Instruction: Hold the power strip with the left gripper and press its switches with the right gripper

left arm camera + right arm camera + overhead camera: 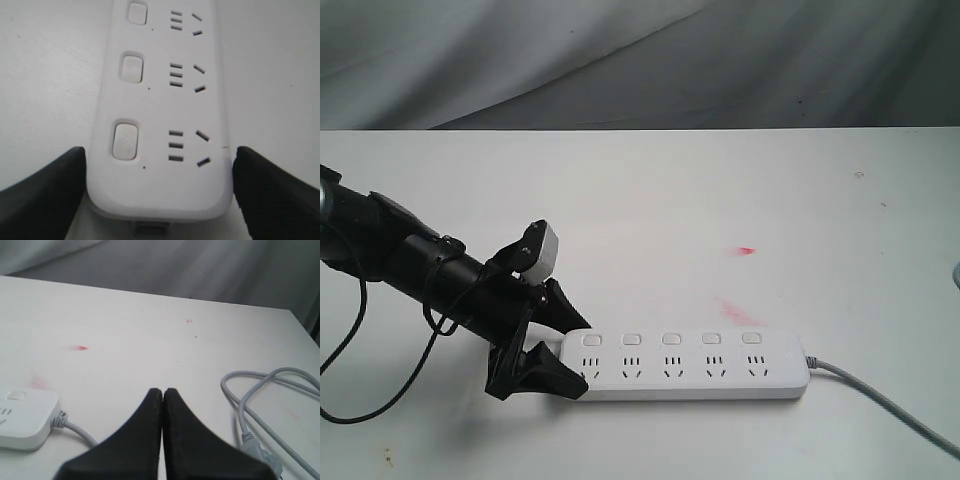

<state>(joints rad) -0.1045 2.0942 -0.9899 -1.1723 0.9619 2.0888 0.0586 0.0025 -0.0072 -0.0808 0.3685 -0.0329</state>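
The power strip (695, 365) lies flat on the white table near its front edge, with its five switches (671, 338) in a row above the sockets. My left gripper (582, 358) straddles the strip's left end, one black jaw against each long side. In the left wrist view the power strip (160, 190) fills the gap between the fingers (50, 190) of the left gripper (159, 150), and three switches (125, 140) show. My right gripper (162, 390) is shut and empty, hovering to the right of the strip's cord end (25, 415). It is out of the exterior view.
The grey cord (880, 395) leaves the strip's right end and runs off at the lower right. It loops on the table (260, 390) and ends in a plug (260, 447) beside my right gripper. Red smudges (747, 249) mark the tabletop. Grey cloth hangs behind the far edge.
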